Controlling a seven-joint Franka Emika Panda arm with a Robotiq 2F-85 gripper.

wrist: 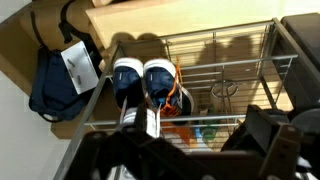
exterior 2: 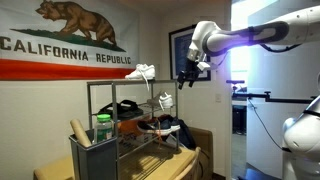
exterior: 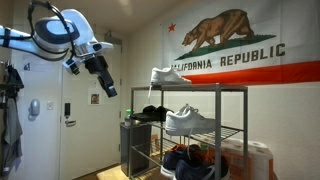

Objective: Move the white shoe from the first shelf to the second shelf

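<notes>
White shoe (exterior: 170, 74) (exterior 2: 140, 72) sits on the first shelf (exterior: 205, 90) (exterior 2: 115, 83), at the left end in an exterior view (exterior: 170, 74), sole flat on the surface, nothing touching it. Hand (exterior: 108, 88) (exterior 2: 185, 78) hangs in the air off to the side of the rack (exterior: 243, 130), well apart from the shoe, at about first-shelf height. Fingers (wrist: 270, 150) are dark and blurry in the wrist view; they look spread and hold nothing. Second shelf (exterior: 222, 130) carries a bulkier sneaker (exterior: 190, 120). Dark shoes (exterior: 185, 160) on the lowest tier. Flag (exterior: 240, 45) on the wall behind. The wrist view looks down on wire grid, a blue-and-white pair (wrist: 142, 80) and a blue bag (wrist: 55, 85) on the left.
</notes>
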